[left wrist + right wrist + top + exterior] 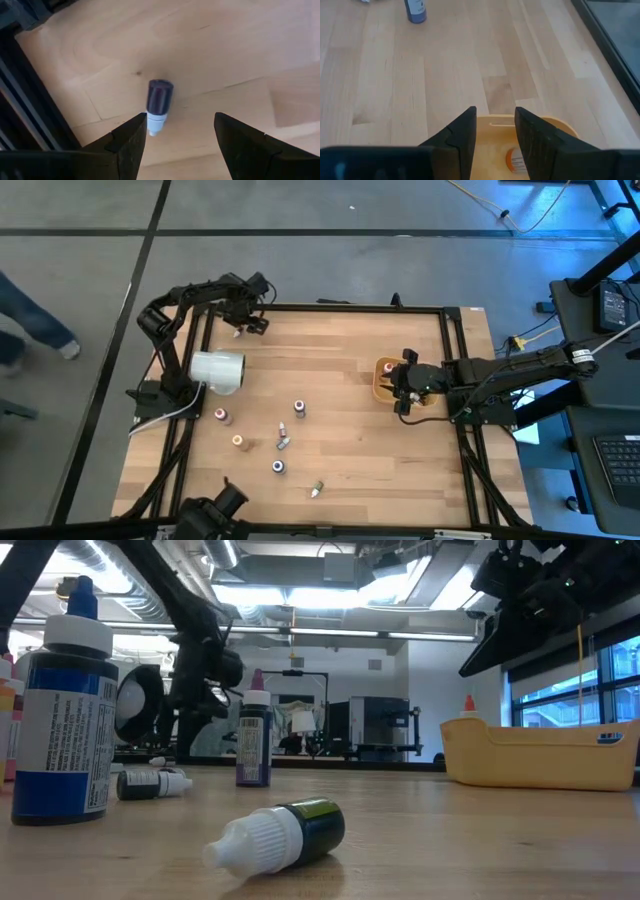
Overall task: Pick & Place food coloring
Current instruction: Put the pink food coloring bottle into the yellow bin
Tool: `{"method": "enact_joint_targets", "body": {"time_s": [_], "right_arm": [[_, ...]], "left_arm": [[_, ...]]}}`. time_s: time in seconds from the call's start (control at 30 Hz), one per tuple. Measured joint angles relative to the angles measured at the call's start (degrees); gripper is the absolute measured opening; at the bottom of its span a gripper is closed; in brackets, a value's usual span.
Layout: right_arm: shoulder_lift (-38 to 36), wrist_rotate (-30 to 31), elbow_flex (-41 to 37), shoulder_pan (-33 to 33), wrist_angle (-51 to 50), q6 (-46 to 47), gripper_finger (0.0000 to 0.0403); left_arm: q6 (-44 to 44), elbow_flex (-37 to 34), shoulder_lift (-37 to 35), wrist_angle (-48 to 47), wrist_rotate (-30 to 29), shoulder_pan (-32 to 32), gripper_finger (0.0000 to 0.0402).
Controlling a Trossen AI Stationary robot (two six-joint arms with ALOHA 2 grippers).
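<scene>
Several tiny food coloring bottles stand or lie on the wooden table's left half point(278, 466), point(299, 409), point(221, 416). One dark green bottle lies on its side close to the low camera point(280, 835). My left gripper point(250, 320) is open near the far left corner, above a dark purple bottle point(159, 106) that lies on its side between and beyond the fingers, untouched. My right gripper point(402, 385) hovers open over the tan tray point(382, 390). An orange bottle point(512, 159) lies in the tray below its fingers point(495, 117).
A black frame rims the table point(475, 341), and the tray sits close to its right rail. A white cylinder point(217, 371) sits by the left arm's base. A tall blue bottle point(65, 720) and a purple one point(253, 735) stand upright. Bare wood point(340, 440) lies between bottles and tray.
</scene>
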Motion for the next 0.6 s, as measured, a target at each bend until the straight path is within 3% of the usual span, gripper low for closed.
{"method": "enact_joint_targets", "body": {"time_s": [0.33, 0.6], "right_arm": [[0.0, 0.02, 0.02, 0.0, 0.07, -0.07, 0.0137], [0.0, 0.04, 0.02, 0.0, 0.07, -0.26, 0.0137]], "left_arm": [[0.81, -3.8, 0.0, 8.17, 0.59, 2.08, 0.0226], [1.16, -5.76, 0.0, 8.39, 0.98, 3.33, 0.0225]]}}
